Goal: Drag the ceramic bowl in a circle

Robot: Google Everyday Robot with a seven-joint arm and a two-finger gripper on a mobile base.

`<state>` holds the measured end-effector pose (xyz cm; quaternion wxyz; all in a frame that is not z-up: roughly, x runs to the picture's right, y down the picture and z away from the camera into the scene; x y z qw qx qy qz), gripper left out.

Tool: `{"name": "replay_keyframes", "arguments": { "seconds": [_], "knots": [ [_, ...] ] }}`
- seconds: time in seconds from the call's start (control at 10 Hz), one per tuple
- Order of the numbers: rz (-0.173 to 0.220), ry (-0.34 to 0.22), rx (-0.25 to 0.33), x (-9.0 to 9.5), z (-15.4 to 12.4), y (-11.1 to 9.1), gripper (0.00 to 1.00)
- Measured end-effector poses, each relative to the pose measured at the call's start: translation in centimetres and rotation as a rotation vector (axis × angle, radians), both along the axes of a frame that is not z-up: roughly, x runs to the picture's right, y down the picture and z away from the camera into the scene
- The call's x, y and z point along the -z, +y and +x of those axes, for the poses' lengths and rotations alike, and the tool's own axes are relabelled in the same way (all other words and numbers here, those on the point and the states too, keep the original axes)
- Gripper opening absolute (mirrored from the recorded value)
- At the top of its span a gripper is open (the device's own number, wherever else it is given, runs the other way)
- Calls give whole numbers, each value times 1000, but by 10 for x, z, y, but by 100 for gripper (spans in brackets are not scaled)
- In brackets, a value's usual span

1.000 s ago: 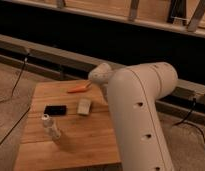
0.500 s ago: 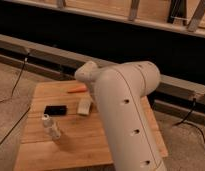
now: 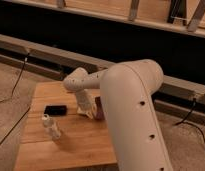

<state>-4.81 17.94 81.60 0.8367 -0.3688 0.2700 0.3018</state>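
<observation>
Only a dark maroon sliver of the ceramic bowl (image 3: 100,108) shows, at the middle right of the wooden table (image 3: 71,150). My big white arm covers the rest of it. The forearm bends at an elbow over the table's back edge and comes down to the gripper (image 3: 89,110), which sits right at the bowl's left side. Whether it touches or holds the bowl cannot be made out. A pale shape at the gripper's tip may be the small white block.
A small black rectangular device (image 3: 55,109) lies left of the gripper. A small clear bottle (image 3: 51,127) stands in front of it. My upper arm (image 3: 133,115) hides the table's right side. Cables (image 3: 18,75) run over the floor on both sides.
My arm has swung closer to the camera over the table. It now hides the orange item at the back, and the maroon bowl edge shows beside the wrist.
</observation>
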Motion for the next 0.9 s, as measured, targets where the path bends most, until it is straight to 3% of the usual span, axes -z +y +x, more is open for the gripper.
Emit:
{"name": "replay_keyframes", "arguments": {
  "seconds": [0.3,0.5,0.6,0.9],
  "knots": [
    [-40,49,-34,22,25,25,0],
    [-44,56,-40,23,27,27,4],
    [-44,54,-40,23,26,27,10],
    [-44,54,-39,23,26,27,42]
  ]
}}
